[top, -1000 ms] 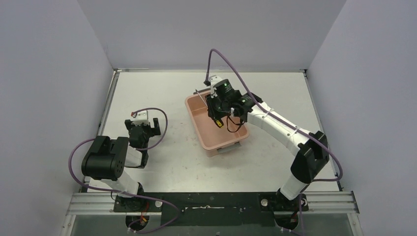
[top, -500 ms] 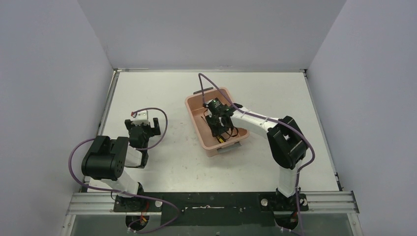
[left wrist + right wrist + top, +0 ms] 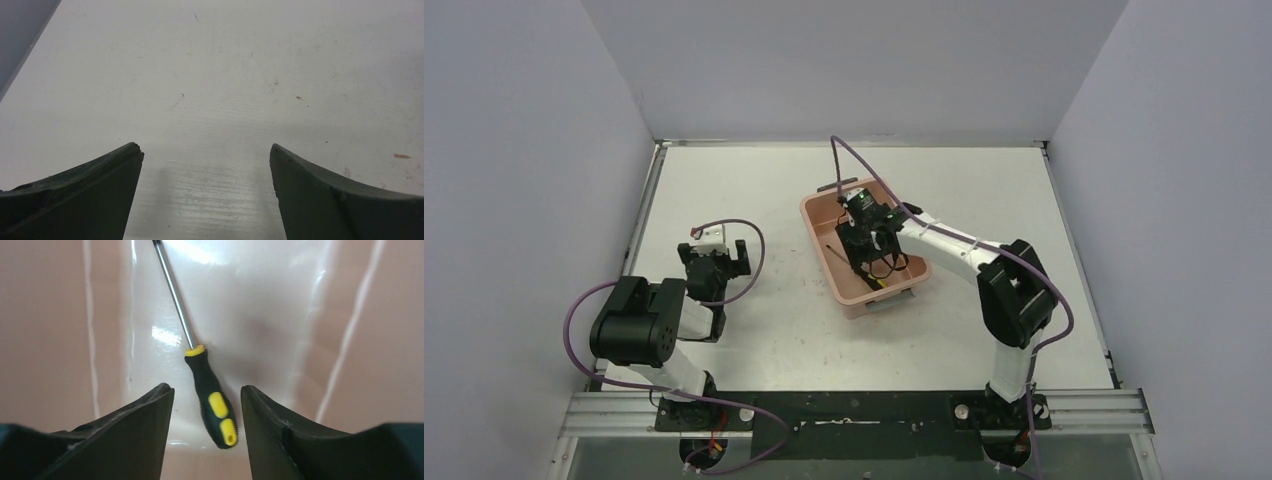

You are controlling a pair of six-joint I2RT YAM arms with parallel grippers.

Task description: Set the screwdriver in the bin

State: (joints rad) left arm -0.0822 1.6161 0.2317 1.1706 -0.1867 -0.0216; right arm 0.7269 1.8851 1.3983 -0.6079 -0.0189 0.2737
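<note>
Left tool point(image 3: 205, 150) spread wide, its two dark fingers point(image 3: 90, 195) at the bottom corners, tips well apart. White desk point(image 3: 225, 65) fills the view, showing bare between the fingers. Faint scuffs point(image 3: 176, 102) and small specks on the desk. Brown fleck point(image 3: 401, 156) near the right edge. Grey wall point(image 3: 20, 25) strip at top left corner.

Left jaws wide, right jaws parted.
</note>
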